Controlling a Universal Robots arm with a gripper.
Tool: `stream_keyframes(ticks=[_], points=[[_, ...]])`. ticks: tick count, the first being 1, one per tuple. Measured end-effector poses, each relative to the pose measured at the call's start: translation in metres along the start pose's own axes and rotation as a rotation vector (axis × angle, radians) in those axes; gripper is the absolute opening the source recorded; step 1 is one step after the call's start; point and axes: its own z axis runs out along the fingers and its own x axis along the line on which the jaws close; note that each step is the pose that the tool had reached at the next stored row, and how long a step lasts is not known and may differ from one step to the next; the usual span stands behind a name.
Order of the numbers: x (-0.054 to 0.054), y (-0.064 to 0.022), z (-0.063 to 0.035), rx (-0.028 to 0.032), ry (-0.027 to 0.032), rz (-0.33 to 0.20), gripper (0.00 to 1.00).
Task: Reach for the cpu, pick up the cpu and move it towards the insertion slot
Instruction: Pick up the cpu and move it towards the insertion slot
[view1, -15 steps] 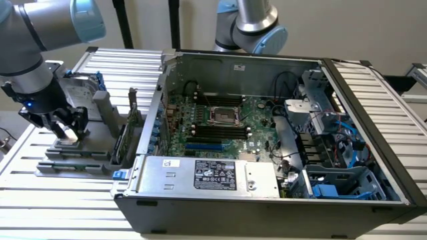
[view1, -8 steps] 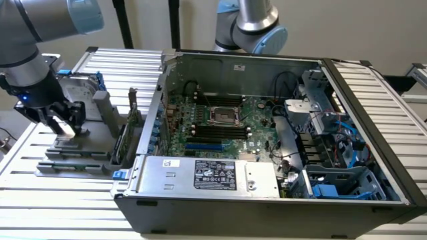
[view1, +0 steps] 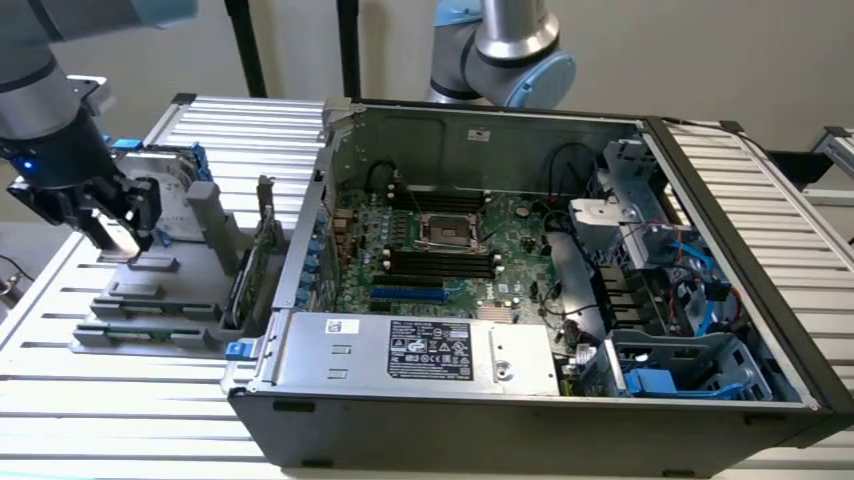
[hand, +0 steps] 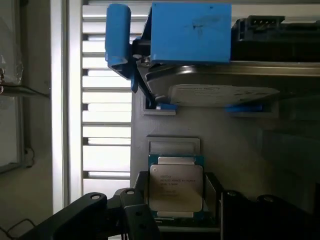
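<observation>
Slatted metal table (view1: 227, 125); pincer (view1: 118, 238) clamps cpu (hand: 176, 187), its print too small to read.

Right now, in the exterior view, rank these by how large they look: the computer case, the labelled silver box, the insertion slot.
1. computer case
2. labelled silver box, though it sits nearer the camera
3. insertion slot, clearly the smallest

Cpu (hand: 176, 187): metal lid, matt, smooth. Insertion slot (view1: 447, 230): shiny metal frame. Tabletop (view1: 120, 400): ribbed metal, satin fin. Hard drive rail (hand: 190, 32): blue plastic, matt, lt scuffs.
</observation>
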Motion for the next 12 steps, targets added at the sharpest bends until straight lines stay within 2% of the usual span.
stream_keyframes(ticks=[6, 12], points=[[-0.003, 0.0008, -0.0271, -0.0001, -0.0001, 0.0, 0.54], [-0.01, 0.0017, -0.0546, -0.0002, -0.0001, 0.0, 0.54]])
